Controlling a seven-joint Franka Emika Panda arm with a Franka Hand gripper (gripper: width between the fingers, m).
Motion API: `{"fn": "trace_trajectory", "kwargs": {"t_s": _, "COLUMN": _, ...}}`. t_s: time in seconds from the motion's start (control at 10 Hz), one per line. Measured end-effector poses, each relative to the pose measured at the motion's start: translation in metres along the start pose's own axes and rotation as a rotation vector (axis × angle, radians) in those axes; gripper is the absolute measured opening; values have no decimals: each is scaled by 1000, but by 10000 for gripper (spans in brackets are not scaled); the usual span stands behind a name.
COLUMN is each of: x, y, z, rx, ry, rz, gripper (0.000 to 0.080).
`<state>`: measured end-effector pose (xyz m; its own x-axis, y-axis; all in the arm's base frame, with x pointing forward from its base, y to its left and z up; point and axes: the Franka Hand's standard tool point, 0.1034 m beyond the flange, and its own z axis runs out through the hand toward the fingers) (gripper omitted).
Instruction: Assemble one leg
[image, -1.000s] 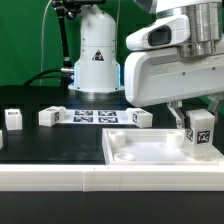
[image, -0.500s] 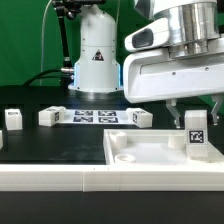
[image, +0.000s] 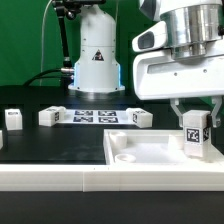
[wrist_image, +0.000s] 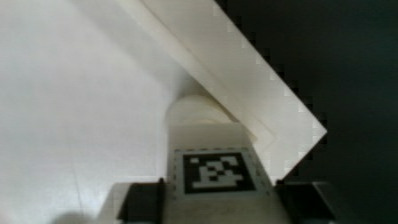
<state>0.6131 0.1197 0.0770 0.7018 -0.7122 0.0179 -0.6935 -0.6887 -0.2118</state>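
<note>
My gripper (image: 196, 118) is shut on a leg (image: 196, 134), a small white upright block with a square marker tag on its face. It holds the leg upright over the right end of the wide white panel (image: 150, 148); the leg's foot is at the panel's surface near its right corner. In the wrist view the leg (wrist_image: 217, 150) sits between the two dark fingers (wrist_image: 150, 203), with the panel's raised rim (wrist_image: 249, 70) running beside it. Four more legs lie on the black table: two (image: 12, 119) at the exterior view's left, one (image: 51, 116) and one (image: 140, 117) beside the marker board.
The marker board (image: 95, 116) lies flat on the black table between two loose legs. The robot's white base (image: 97, 55) stands behind it. A white ledge (image: 60, 178) runs along the table's front edge.
My gripper has moved a little toward the exterior view's right with the leg and turned a lot; the leg stays upright over the panel's right end.
</note>
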Motion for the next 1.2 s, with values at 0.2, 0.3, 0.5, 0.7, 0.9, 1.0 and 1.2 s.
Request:
{"fn": "trace_trajectory", "kwargs": {"t_s": 0.2, "x": 0, "y": 0, "z": 0, "rx": 1, "ry": -1, "rz": -21, "gripper": 295}}
{"fn": "trace_trajectory", "kwargs": {"t_s": 0.3, "x": 4, "y": 3, "z": 0, "rx": 1, "ry": 2, "rz": -137, "gripper": 556}}
{"fn": "trace_trajectory", "kwargs": {"t_s": 0.5, "x": 6, "y": 6, "z": 1, "rx": -12, "ry": -11, "rz": -293, "gripper": 621}}
{"fn": "trace_trajectory", "kwargs": {"t_s": 0.7, "x": 2, "y": 4, "z": 3, "rx": -24, "ry": -16, "rz": -473, "gripper": 644}}
{"fn": "trace_trajectory", "kwargs": {"t_s": 0.9, "x": -1, "y": -1, "z": 3, "rx": -49, "ry": -28, "rz": -658, "gripper": 649}}
{"fn": "trace_trajectory", "kwargs": {"t_s": 1.0, "x": -2, "y": -5, "z": 3, "rx": -65, "ry": -28, "rz": -763, "gripper": 649}}
{"fn": "trace_trajectory", "kwargs": {"t_s": 1.2, "x": -4, "y": -6, "z": 3, "rx": -85, "ry": -26, "rz": -1008, "gripper": 649}}
